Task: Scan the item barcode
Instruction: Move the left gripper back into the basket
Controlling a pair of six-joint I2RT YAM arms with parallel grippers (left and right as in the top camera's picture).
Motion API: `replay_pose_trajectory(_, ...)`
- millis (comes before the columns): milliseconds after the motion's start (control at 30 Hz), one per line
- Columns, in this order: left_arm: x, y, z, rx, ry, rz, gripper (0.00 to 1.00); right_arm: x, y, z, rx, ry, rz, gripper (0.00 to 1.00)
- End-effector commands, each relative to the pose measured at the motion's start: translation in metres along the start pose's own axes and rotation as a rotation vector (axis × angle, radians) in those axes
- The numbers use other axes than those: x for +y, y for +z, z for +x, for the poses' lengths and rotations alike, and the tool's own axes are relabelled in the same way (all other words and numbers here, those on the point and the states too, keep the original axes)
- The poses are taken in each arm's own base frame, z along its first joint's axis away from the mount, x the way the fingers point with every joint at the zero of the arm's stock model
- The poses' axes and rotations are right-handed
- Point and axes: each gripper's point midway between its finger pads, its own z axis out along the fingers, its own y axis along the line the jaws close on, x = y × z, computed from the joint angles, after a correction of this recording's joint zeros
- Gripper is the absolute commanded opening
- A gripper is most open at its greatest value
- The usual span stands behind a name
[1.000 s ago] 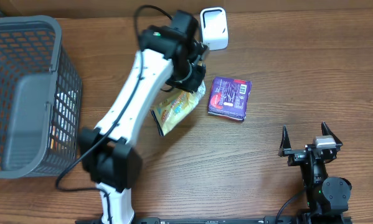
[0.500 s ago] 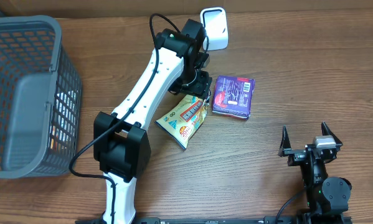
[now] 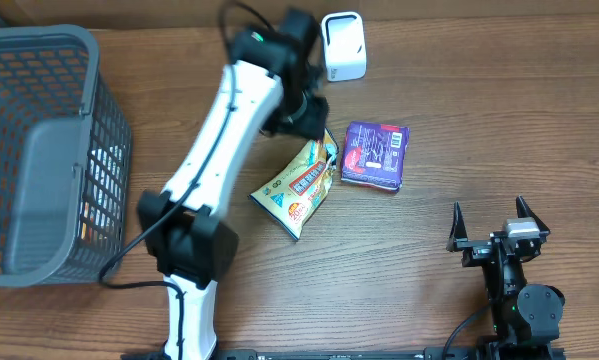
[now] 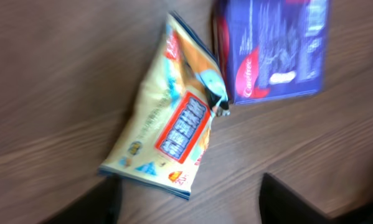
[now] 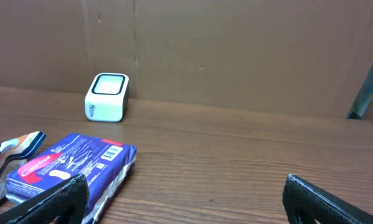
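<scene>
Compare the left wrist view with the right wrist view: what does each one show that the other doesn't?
Left wrist only: the full printed face of the yellow plastic snack bag, with its red label. Right wrist only: the small white box-shaped scanner and the brown cardboard wall behind it; of the snack bag, just a crimped end peeks in at the left edge. Shared: the purple rectangular packet and the brown wooden table it lies on.

Snack bag (image 4: 167,124) blurred, its print illegible
</scene>
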Motion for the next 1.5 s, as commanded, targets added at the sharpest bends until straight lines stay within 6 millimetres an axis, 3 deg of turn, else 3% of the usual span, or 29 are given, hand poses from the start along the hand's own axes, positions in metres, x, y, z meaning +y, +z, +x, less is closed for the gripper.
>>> replay_pose_trajectory(0, 0.02, -0.078, -0.017, -0.205, -0.022, -0.045, 0.76, 0.0, 0.0, 0.002, -0.005, -0.003, 0.001, 1.0)
replay_pose_trajectory(100, 0.036, -0.135, -0.021, -0.366, -0.054, -0.061, 0.99, 0.0, 0.0, 0.002, -0.005, -0.003, 0.001, 1.0)
replay_pose_trajectory(200, 0.06, -0.181, -0.014, -0.49, -0.107, -0.087, 1.0, 0.0, 0.0, 0.002, -0.005, -0.003, 0.001, 1.0)
replay_pose_trajectory(300, 0.097, -0.22, 0.004, -0.578, -0.197, -0.132, 1.0, 0.0, 0.0, 0.002, -0.005, -0.003, 0.001, 1.0)
replay_pose_trajectory(500, 0.153, -0.274, 0.044, -0.711, -0.371, -0.152, 1.0, 0.0, 0.0, 0.001, -0.006, -0.003, 0.001, 1.0)
replay_pose_trajectory(600, 0.195, -0.293, 0.07, -0.752, -0.523, -0.212, 1.0, 0.0, 0.0, 0.002, -0.005, -0.003, 0.001, 1.0)
replay_pose_trajectory(767, 0.245, -0.286, 0.098, -0.704, -0.683, -0.253, 1.0, 0.0, 0.0, 0.002, -0.005, -0.003, 0.001, 1.0)
replay_pose_trajectory(967, 0.298, -0.252, 0.138, -0.566, -0.882, -0.266, 1.0, 0.0, 0.0, 0.001, -0.006, -0.003, 0.001, 1.0)
replay_pose_trajectory(1133, 0.337, -0.224, 0.182, -0.448, -1.04, -0.28, 1.0, 0.0, 0.0, 0.002, -0.005, -0.003, 0.001, 1.0)
replay_pose_trajectory(1233, 0.351, -0.199, 0.2, -0.375, -1.095, -0.254, 1.0, 0.0, 0.0, 0.002, -0.005, -0.003, 0.001, 1.0)
replay_pose_trajectory(1467, 0.366, -0.141, 0.207, -0.26, -1.08, -0.209, 1.0, 0.0, 0.0, 0.002, -0.005, -0.003, 0.001, 1.0)
